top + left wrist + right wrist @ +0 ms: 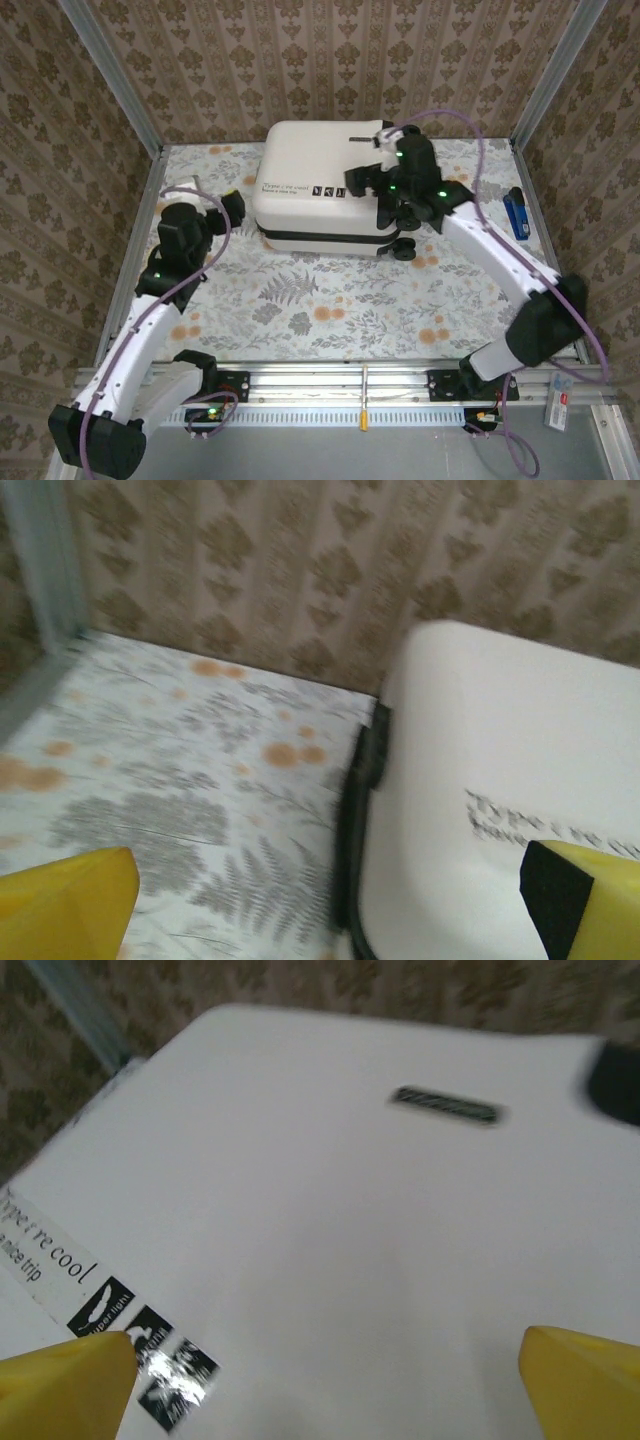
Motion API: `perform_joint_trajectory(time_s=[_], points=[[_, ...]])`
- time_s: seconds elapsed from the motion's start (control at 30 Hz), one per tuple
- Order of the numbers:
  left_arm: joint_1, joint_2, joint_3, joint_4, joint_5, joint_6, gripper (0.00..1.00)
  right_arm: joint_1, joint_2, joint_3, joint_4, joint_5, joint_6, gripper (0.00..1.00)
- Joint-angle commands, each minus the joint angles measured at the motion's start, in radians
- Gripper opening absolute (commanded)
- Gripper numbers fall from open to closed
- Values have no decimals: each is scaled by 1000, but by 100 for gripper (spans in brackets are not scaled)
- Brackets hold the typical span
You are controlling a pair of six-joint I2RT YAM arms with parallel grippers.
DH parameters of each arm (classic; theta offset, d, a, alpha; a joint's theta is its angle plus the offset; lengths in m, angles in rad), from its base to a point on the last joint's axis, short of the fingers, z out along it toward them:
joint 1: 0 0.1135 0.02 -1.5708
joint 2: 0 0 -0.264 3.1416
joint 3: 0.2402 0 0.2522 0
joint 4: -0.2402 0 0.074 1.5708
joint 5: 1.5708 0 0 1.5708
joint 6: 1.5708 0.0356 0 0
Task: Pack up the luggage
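The cream-white luggage [300, 160] lies shut on its side at the back middle of the table, with its dark seam [310, 238] facing the front and black wheels [403, 250] at its right end. My left gripper [235, 212] hangs open just off its left end. In the left wrist view the yellow fingertips [70, 900] stand wide apart, the luggage [500, 740] and its seam [360, 810] between them, nothing held. My right gripper [365, 162] hovers open over the shell's top right part. Its fingertips [60, 1380] straddle bare shell [350, 1210] beside the black printed marks [150, 1350].
A blue object [513, 212] lies by the table's right edge. Patterned walls and metal posts [120, 80] close in the back and both sides. The floral tabletop [330, 300] stretches in front of the luggage.
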Motion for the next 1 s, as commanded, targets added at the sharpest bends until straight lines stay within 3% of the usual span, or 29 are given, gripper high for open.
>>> perform_joint_trajectory(time_s=[0.0, 0.03, 0.1, 0.13, 0.23, 0.3, 0.43, 0.6, 0.8, 0.83, 0.9, 0.97], points=[[11, 48, 15, -168, -197, 147, 100, -80, -163, -75, -103, 164, 67, 100], [23, 60, -5, -105, -197, 215, 100, -103, -207, -112, -109, 229, 80, 100], [40, 69, -85, 66, -207, 320, 100, -117, -291, -216, -72, 471, 115, 100], [47, 68, -151, 187, -193, 390, 100, -130, -343, -299, -11, 507, 67, 100], [79, 71, -357, 520, -176, 475, 100, -197, -470, -524, 201, 480, -19, 100], [159, 86, -428, 602, -87, 418, 100, -255, -522, -648, 319, 393, -85, 100], [313, 262, -505, 818, 90, 306, 100, -301, -566, -844, 517, 413, -149, 100], [320, 484, -488, 988, 155, 351, 100, -339, -435, -924, 659, 367, -118, 100], [289, 693, -476, 1184, 92, 393, 100, -341, -95, -999, 1090, 315, -112, 100], [285, 658, -460, 1082, 92, 368, 100, -343, -27, -1002, 1153, 300, -101, 100], [284, 680, -463, 1142, 77, 390, 100, -348, 107, -983, 1263, 275, -116, 100], [282, 667, -458, 1105, 75, 377, 100, -364, 65, -954, 1129, 250, -88, 100]])
